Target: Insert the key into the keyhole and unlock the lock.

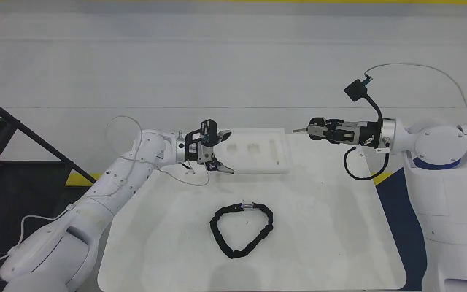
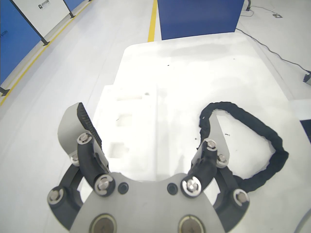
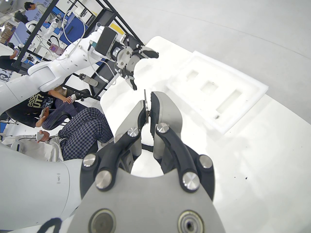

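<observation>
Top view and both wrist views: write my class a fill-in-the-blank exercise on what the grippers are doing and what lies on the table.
1. The right gripper is shut on a small metal ____.
2. The left gripper has its jaws ____.
3. The white foam tray has ____ rectangular recesses.
4. The black chain lock lies on the table, touched by ____ gripper.
Missing words: key; open; three; neither.

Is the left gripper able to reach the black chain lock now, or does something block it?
Probably yes: the left gripper is open and empty, and bare table lies between it and the chain lock.
</observation>
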